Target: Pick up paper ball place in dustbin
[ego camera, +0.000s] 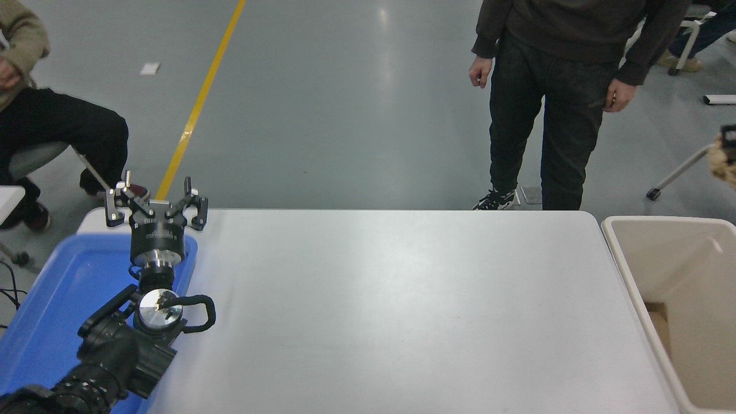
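i saw the paper ball [725, 164] at the right edge, high above the dustbin [624, 261]; right gripper [729, 138] barely visible, its jaws untellable. left gripper [156, 208] sat spread wide, empty, over the blue tray [63, 287].

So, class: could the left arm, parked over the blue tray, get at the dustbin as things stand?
Probably not. The left hand hangs over the tray at the table's left end; the dustbin stands beyond the right end, the whole table between them.

you have one view only: high on the robot's side, facing forward and down over the white table [379, 299].
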You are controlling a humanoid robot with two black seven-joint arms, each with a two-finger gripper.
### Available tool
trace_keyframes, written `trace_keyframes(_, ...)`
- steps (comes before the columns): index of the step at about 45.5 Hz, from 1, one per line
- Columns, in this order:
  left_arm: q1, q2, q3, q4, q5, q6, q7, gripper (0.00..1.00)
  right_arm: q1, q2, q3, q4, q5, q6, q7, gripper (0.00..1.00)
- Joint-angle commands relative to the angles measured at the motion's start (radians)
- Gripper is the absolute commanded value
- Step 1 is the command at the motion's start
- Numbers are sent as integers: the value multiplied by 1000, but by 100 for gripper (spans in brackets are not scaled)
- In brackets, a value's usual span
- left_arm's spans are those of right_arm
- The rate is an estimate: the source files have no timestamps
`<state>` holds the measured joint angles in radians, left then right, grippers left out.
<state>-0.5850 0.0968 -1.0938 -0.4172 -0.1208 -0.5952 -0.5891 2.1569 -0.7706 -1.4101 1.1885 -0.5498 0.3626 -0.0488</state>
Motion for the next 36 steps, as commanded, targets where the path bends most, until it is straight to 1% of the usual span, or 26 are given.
trace_keyframes(1,-1,0,0,0,0,0,0,99,-365,-134,108,-259,-44,-151,14,0)
trace_keyframes(6,-1,0,0,0,1,0,0,99,-601,-142,213,-361,-10,-240,14,0)
trace_keyframes(10,-1,3,0,0,0,0,0,99,-800,-130,335,-457,71,-293,12,0)
trace_keyframes(11,-1,3,0,0,0,0,0,99,-934,-106,423,-539,132,-316,10,0)
trace_keyframes(19,-1,3,0,0,0,0,0,99,-1282,68,582,-854,296,-327,10,0)
trace_keyframes(22,-1,3,0,0,0,0,0,99,-1356,120,605,-917,364,-327,10,0)
trace_keyframes(26,-1,3,0,0,0,0,0,99,-1393,162,608,-932,433,-332,6,0)
trace_keyframes(31,1,3,0,0,0,0,0,99,-1427,212,611,-934,467,-350,1,0)
trace_keyframes(36,1,3,0,0,0,0,0,99,-1442,238,628,-929,481,-372,0,0)
